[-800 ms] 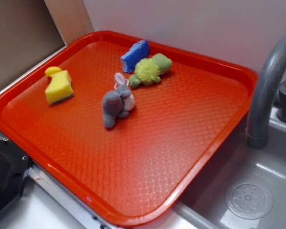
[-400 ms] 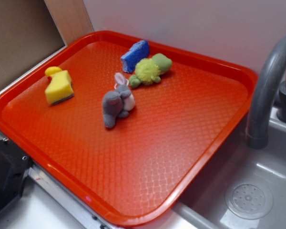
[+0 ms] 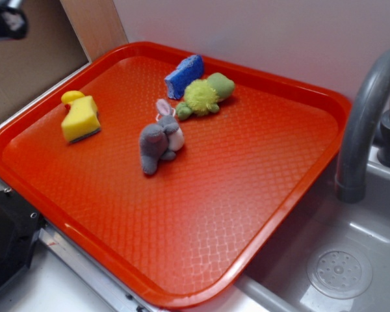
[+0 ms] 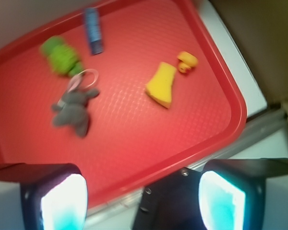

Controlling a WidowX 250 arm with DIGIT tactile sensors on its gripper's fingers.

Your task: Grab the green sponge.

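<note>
Above tray corner [image 4: 235, 103], end effector [image 4: 143, 195] wide open, empty.

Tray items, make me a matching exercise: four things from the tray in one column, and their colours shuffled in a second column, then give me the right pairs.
Column one:
1. green sponge
2. plush rabbit
3. plush turtle
4. the other sponge

Column two:
A. blue
B. grey
C. yellow with a dark layer on one face
D. lime green

Pairs: 1-C, 2-B, 3-D, 4-A
</note>
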